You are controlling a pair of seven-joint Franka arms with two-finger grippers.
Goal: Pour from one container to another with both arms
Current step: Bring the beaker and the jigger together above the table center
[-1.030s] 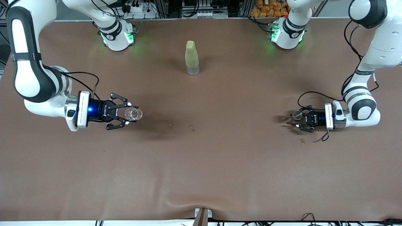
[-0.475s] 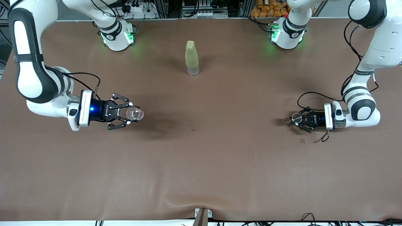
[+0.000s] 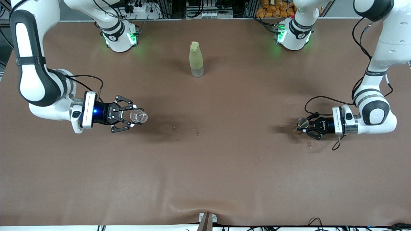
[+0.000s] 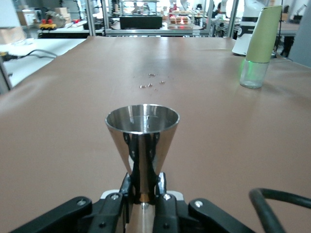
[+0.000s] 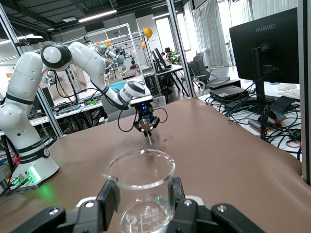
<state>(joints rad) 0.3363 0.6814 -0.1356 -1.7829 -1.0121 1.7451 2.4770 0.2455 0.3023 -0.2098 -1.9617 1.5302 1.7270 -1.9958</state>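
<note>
Both arms have something in hand here. The right gripper (image 3: 133,117) sits at the middle left of the front view, clamped around a clear glass beaker (image 3: 138,116) with a pour spout. In the right wrist view the beaker (image 5: 141,187) fills the lower centre of the frame, upright, with the black fingers (image 5: 108,199) pressed on either side of its wall. Can't tell if there's anything in it.

The left gripper (image 3: 304,125) is at the middle right of the front view, pinched tight on the steel jigger (image 3: 302,122). It's low over the brown table (image 3: 205,166), and I can't tell whether the jigger's foot touches the mat. The left wrist view shows the jigger (image 4: 142,141) best: lower centre of the frame, standing upright, top cone open and shiny, the fingers (image 4: 128,191) gripping it right at the narrow waist.

The yellow-green bottle (image 3: 196,59) stands by itself at the upper centre of the front view, well apart from both grippers; it also shows at the upper right of the left wrist view. There are a few small specks on the table near the frame's middle (image 3: 196,131), and a small brownish spot (image 3: 309,145) just below the left gripper.

In the right wrist view the left arm (image 5: 87,53) shows farther off, upper left to centre, its gripper mostly level, tilted a little down.
</note>
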